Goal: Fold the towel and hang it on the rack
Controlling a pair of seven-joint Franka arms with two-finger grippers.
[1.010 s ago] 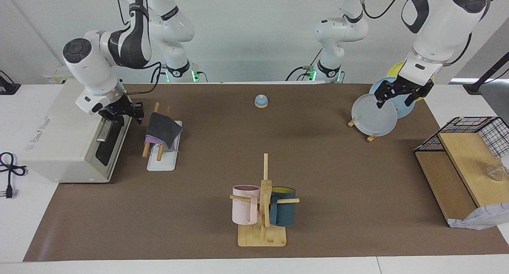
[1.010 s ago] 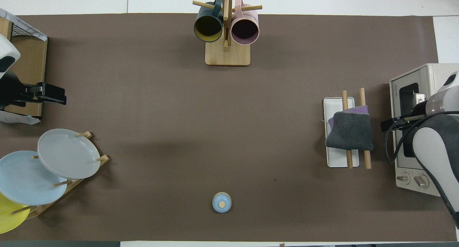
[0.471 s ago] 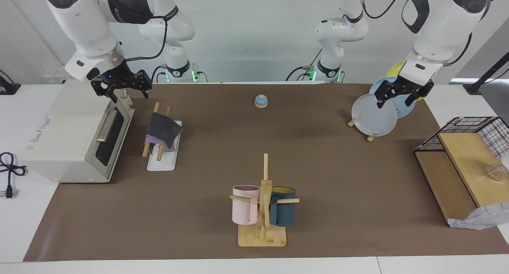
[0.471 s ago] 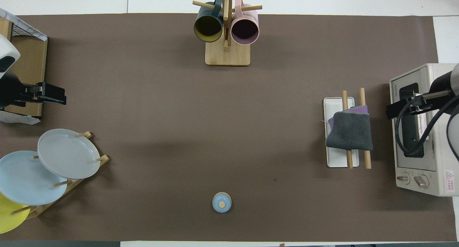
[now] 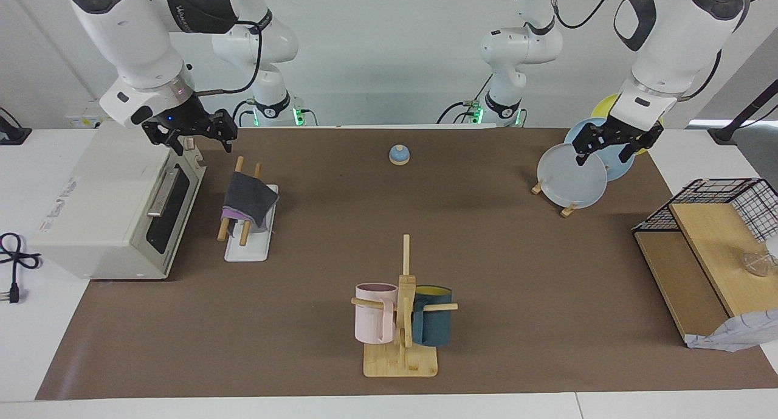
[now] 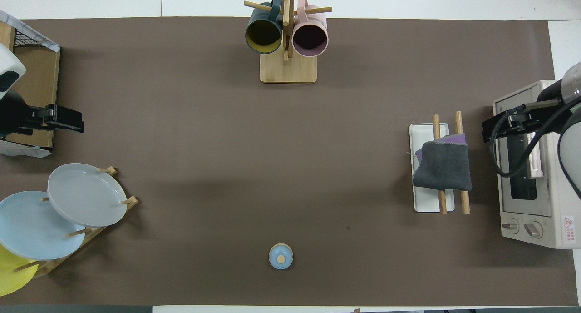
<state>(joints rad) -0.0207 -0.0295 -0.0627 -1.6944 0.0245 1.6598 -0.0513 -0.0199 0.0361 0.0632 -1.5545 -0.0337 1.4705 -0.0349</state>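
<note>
The towel is folded and draped over the two wooden rails of the rack, dark grey face up with a purple edge showing. It also shows in the overhead view, lying across the rack. My right gripper is open and empty, raised over the toaster oven's corner beside the rack, clear of the towel. My left gripper is open and empty, and waits in the air between the plate stand and the shelf at the left arm's end of the table.
A white toaster oven stands beside the rack at the right arm's end. A mug tree with a pink and a blue mug stands farthest from the robots. A small blue bell, a plate stand and a wire-and-wood shelf are also on the table.
My right gripper has risen from low beside the rack to high over the toaster oven's corner. The towel stays on the rails. The left arm has not moved.
</note>
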